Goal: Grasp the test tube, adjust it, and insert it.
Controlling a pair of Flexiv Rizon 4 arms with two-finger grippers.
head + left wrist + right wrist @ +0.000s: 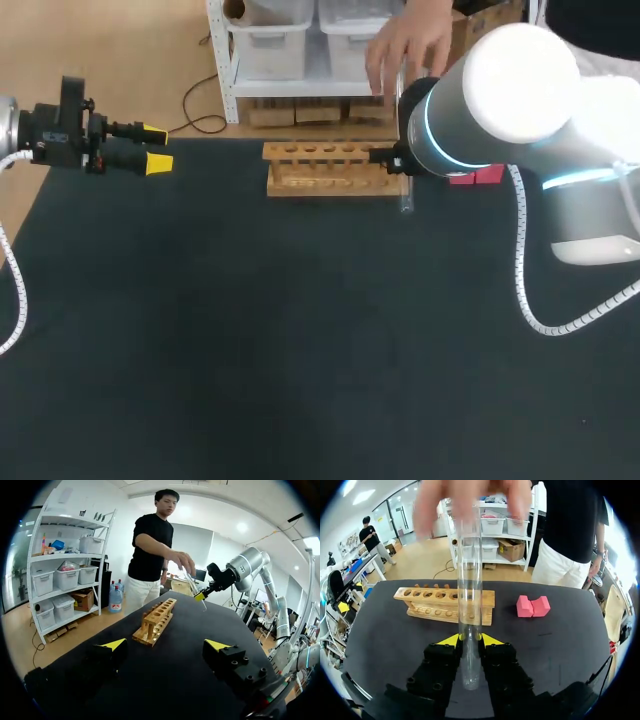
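A clear glass test tube (pixel 469 580) is held at a slant between the yellow tips of my right gripper (pixel 470 639), which is shut on its lower part. A person's hand (pixel 470 497) holds the tube's top end. In the head view the tube (pixel 405 195) hangs just off the right end of the wooden rack (pixel 335 168), and my right gripper (pixel 390 159) is mostly hidden by its own arm. The rack (pixel 445 605) lies ahead of the right gripper, its holes empty. My left gripper (pixel 152 147) hovers open at the table's far left, holding nothing.
A pink block (pixel 476 177) (pixel 532 606) lies to the right of the rack, partly behind my right arm; it also shows ahead of the right gripper. The person's hand (pixel 405 45) reaches in over the table's far edge.
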